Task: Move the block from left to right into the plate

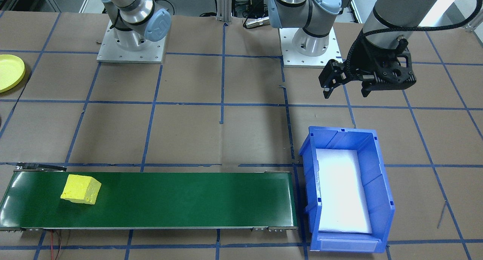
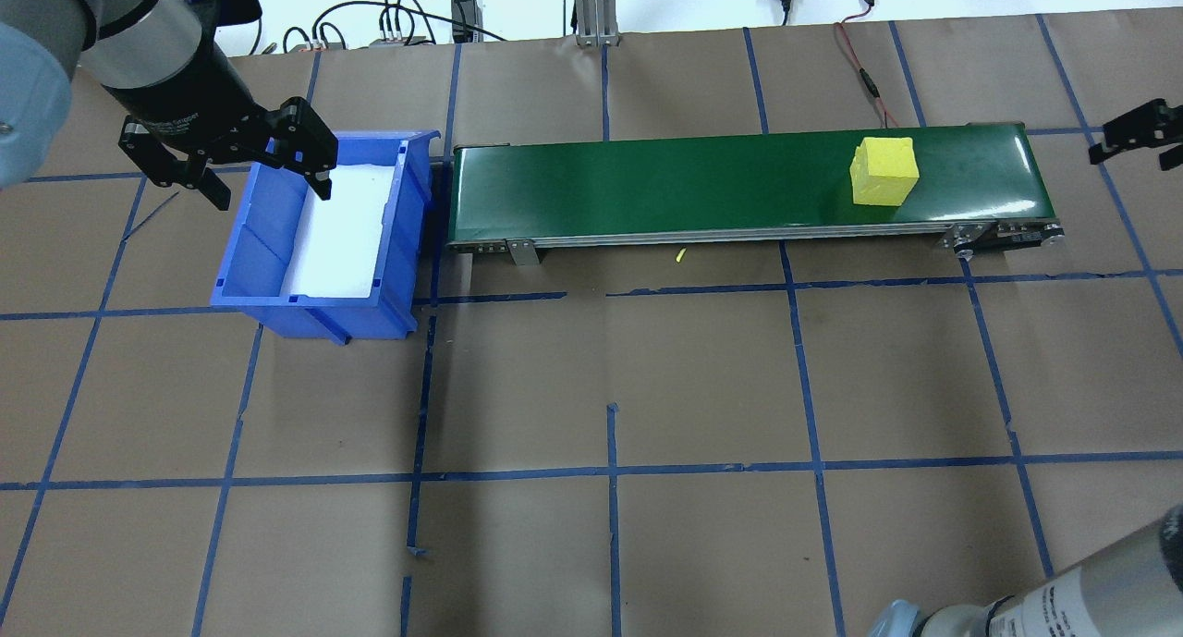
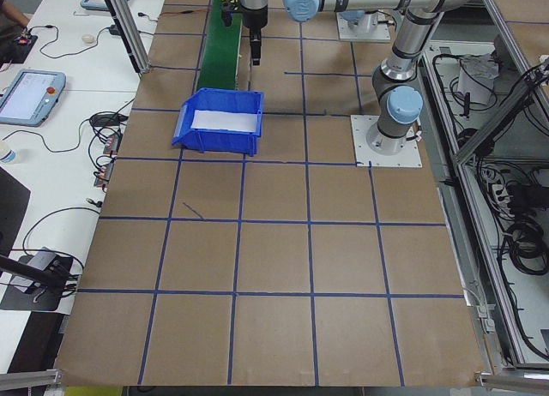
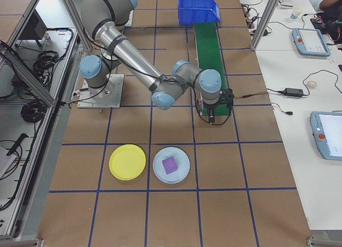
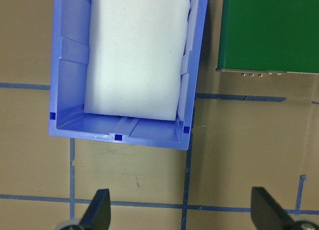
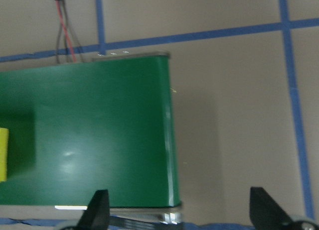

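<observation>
A yellow foam block (image 1: pixel 81 188) lies on the green conveyor belt (image 1: pixel 181 199) near the end on my right side, also seen from overhead as the block (image 2: pixel 884 169). Only a sliver of the block (image 6: pixel 2 155) shows in the right wrist view. The yellow plate (image 1: pixel 9 72) rests on the table well away from the belt, and the plate (image 4: pixel 127 161) holds nothing. My right gripper (image 2: pixel 1129 159) hangs open just past that belt end, nothing between its fingers. My left gripper (image 2: pixel 271 193) is open and empty, high over the blue bin's end.
The blue bin (image 1: pixel 381 184) with a white foam liner stands at the belt's other end. A pale blue plate (image 4: pixel 181 175) with a purple block (image 4: pixel 170 164) on it lies beside the yellow plate. Red and black wires (image 2: pixel 864 73) run behind the belt.
</observation>
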{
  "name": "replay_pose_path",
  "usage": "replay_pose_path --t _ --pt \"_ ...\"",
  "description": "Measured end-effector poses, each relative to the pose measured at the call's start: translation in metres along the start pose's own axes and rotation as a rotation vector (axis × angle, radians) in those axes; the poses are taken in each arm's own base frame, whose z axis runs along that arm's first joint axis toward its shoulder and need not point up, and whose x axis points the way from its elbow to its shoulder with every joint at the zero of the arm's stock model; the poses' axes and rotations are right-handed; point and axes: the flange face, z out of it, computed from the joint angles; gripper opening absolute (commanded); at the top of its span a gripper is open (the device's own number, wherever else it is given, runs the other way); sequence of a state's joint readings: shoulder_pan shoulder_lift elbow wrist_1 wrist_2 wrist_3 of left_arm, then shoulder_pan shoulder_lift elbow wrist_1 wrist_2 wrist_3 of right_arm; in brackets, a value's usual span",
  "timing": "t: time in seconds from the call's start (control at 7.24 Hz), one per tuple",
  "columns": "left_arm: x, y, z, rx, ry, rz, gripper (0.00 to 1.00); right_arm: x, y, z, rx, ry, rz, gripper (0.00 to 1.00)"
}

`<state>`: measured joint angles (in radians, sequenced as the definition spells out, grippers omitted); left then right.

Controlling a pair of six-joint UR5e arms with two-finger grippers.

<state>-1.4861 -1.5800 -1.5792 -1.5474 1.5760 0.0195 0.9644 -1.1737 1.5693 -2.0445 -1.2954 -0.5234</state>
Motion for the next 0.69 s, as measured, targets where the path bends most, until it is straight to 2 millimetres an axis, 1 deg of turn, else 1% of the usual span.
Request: replay_pose_path --t 0.14,0.28,0.41,0.55,0.69 --pt "0.000 0.000 0.000 0.000 0.001 0.000 1.00 -0.044 -0.012 0.010 0.001 -0.035 0.027 1.00" --pt "-0.001 0.000 0.000 0.000 0.002 -0.001 1.00 -0.078 -0.019 0.018 0.000 -0.074 0.081 1.00" --pt "-0.001 0.000 0.001 0.000 0.002 -0.001 1.00 -0.099 -0.022 0.024 -0.003 -0.106 0.137 1.00" --pt "-0.001 0.000 0.001 -0.002 0.002 -0.001 1.00 -0.108 -0.024 0.031 -0.011 -0.131 0.170 1.00" --pt "-0.001 0.000 0.001 -0.002 0.001 -0.001 1.00 -0.109 -0.025 0.041 -0.021 -0.153 0.188 1.00"
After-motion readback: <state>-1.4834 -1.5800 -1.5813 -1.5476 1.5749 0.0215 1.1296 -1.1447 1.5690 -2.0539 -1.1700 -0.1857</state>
